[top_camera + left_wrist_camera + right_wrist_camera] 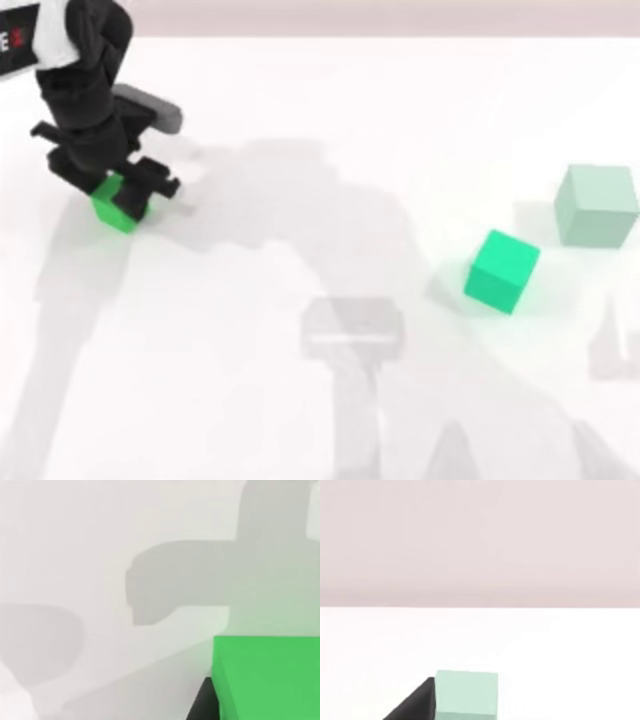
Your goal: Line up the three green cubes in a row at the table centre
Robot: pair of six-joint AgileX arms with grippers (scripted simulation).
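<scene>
Top view alone shows all three cubes: the left gripper (118,190) sits over the small cube (117,210) near the table's (320,120) left edge, hiding most of it; whether it grips, I cannot tell. Teal cube (502,270) and mint cube (596,205) stand near the right edge, centre open. Right arm unseen; its wrist view shows the mint cube (466,694), cut off.

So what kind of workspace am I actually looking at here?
Likely a rendered tabletop test scene: a plain white glossy table, three plain green cubes only (small bright green cube, medium emerald-teal cube, larger pale mint-grey cube), left gripper at the small one.
</scene>
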